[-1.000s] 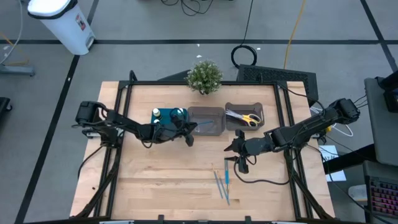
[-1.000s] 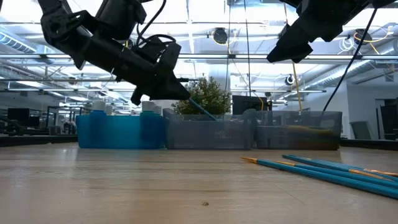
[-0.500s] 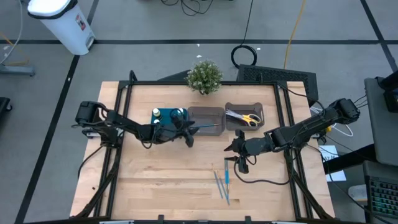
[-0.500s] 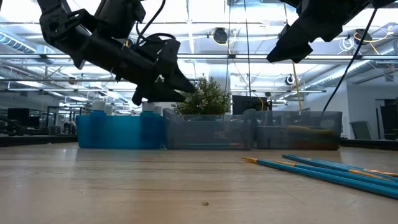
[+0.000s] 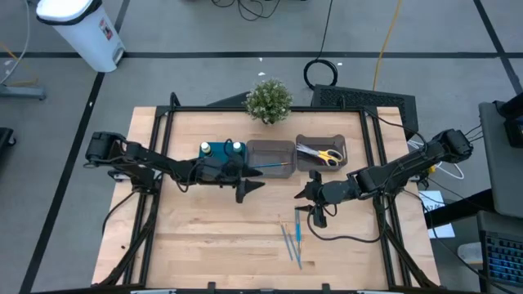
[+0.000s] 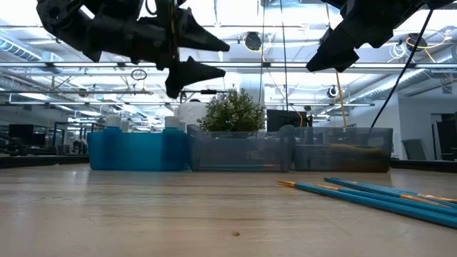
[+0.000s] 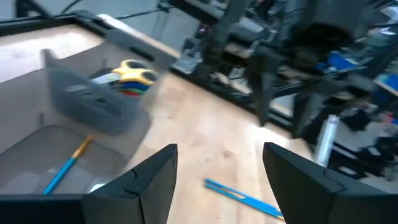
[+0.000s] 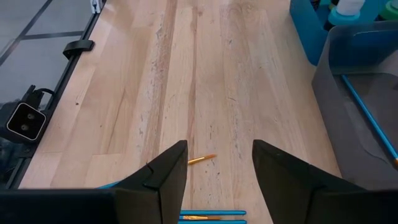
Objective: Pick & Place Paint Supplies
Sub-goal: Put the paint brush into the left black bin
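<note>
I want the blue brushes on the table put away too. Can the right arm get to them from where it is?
Probably yes. The right gripper hangs open just above the loose blue brushes, which lie flat on the bare wood. Nothing sits between them, and the left gripper is off by the middle grey bin.

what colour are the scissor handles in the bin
Yellow on the top scissors, red beneath; the left wrist view shows them best.

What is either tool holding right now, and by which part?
Nothing. The left tool is open and empty beside the middle bin, where one blue brush lies. The right tool is open and empty above the brushes on the table.
</note>
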